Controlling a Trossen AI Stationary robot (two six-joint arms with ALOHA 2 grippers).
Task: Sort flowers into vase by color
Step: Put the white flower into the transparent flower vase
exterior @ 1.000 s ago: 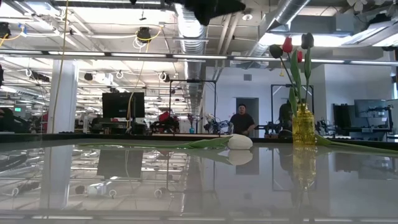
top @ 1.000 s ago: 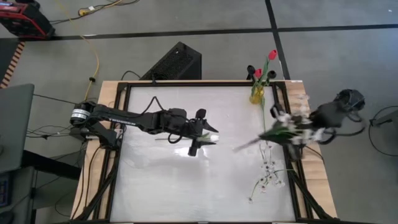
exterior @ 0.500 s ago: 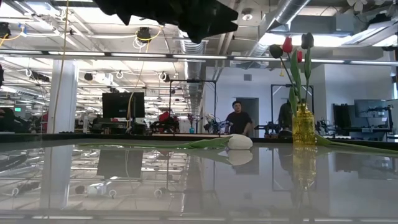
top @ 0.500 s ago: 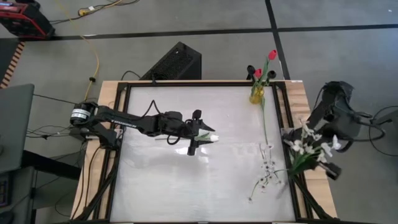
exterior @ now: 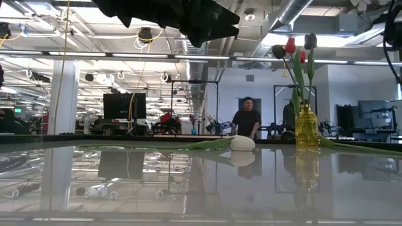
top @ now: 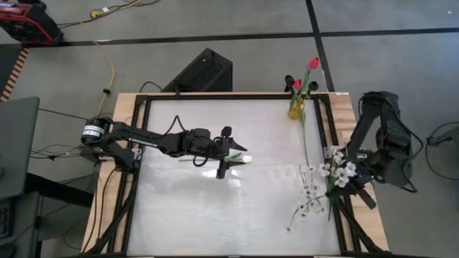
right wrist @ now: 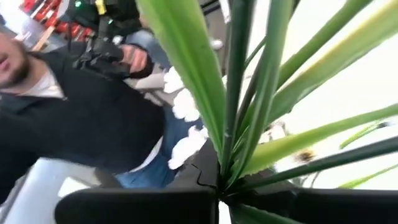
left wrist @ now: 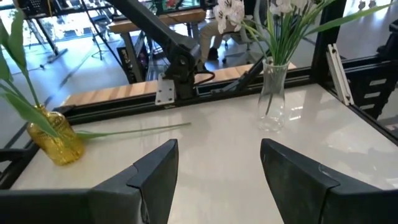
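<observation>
A: Watching the right arm. Its jaws are clamped on the stems of the white bunch, at the counter's right edge.
B: In a vase yet?
A: Prob. From the left wrist view the stems run down into a clear vase, but can't tell if they're seated. If it lets go early or drags sideways, that vase could tip. It looks light & stands right by the frame.
B: And the left arm?
A: Mid-counter, jaws half open, nothing in them, over a white tulip lying flat. Thin stem on a glossy top, so the jaws could skid it away instead of pinching it.
B: The rest?
A: Red tulips & dark ones stand in the yellow vase. Tiny-blossom sprigs stand in the clear vase near the right arm and could get swept off.
B: Anything hidden?
A: From above, the right jaws are buried under leaves. A person is behind the bunch. How close, no idea.
</observation>
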